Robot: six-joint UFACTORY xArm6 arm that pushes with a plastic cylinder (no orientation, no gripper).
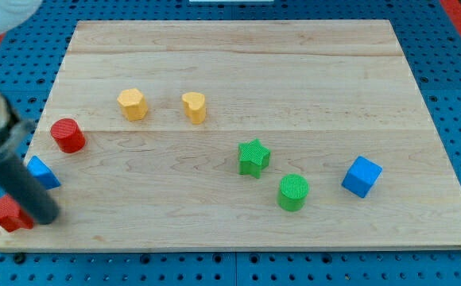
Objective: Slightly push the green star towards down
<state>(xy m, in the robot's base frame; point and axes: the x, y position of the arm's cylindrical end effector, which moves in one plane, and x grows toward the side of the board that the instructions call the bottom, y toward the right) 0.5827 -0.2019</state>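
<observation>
At the near left corner of the board (215,48), my tip (49,219) rests just beside a red block (9,213), with a small blue block (43,171) and a red cylinder (68,135) close behind. There is no hand to spread or pinch, only the bare rod. Farther right sit a yellow hexagon (133,104) and a yellow heart (193,106). The green star (253,156) lies right of centre, well apart from my tip, one point aimed far; it has no clear long axis. The green cylinder (293,192) sits near and right of it, then a blue cube (362,176). I judge an off-centre push could spin the star into that cylinder.
</observation>
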